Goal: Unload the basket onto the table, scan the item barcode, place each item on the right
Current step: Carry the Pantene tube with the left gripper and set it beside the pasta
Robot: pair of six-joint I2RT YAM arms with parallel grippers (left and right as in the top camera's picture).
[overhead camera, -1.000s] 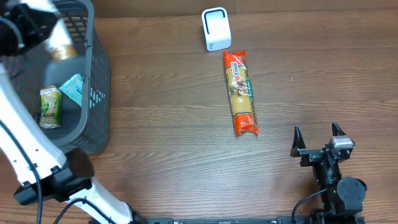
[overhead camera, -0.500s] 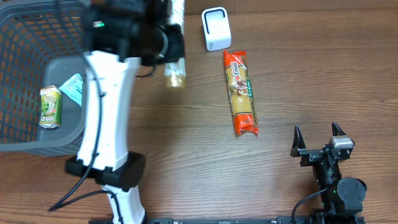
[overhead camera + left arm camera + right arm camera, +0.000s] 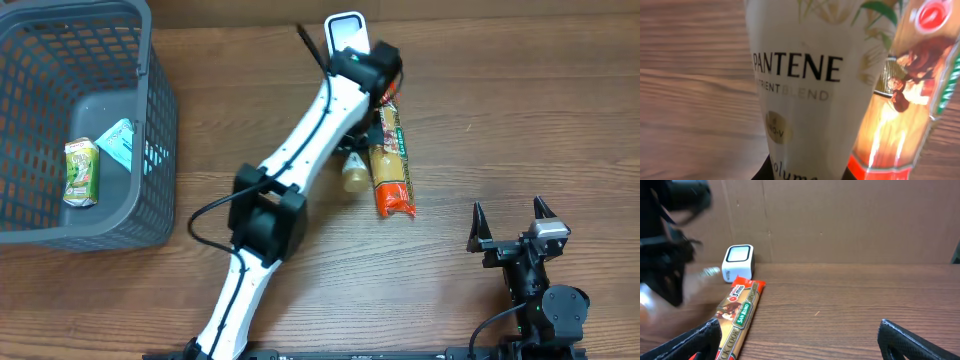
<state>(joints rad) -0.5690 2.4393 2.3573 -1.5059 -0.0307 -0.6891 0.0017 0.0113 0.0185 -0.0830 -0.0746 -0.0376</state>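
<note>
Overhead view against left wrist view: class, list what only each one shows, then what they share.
Only overhead: the grey basket, the white scanner and the open right gripper. Only left wrist: the PANTENE lettering on the shampoo bottle. Both: the shampoo bottle, the pasta pack beside it and the wooden table.

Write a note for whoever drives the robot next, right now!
Left gripper: shut on the Pantene bottle, held beside the spaghetti pack, in front of the white scanner.
Right gripper: open, empty, parked at the near right.
Basket at left holds a green drink carton and a teal packet.
Done: bottle in hand by the scanner.
Left: lay the bottle down beside the spaghetti pack; no barcode shows, so a scan cannot be confirmed.
</note>
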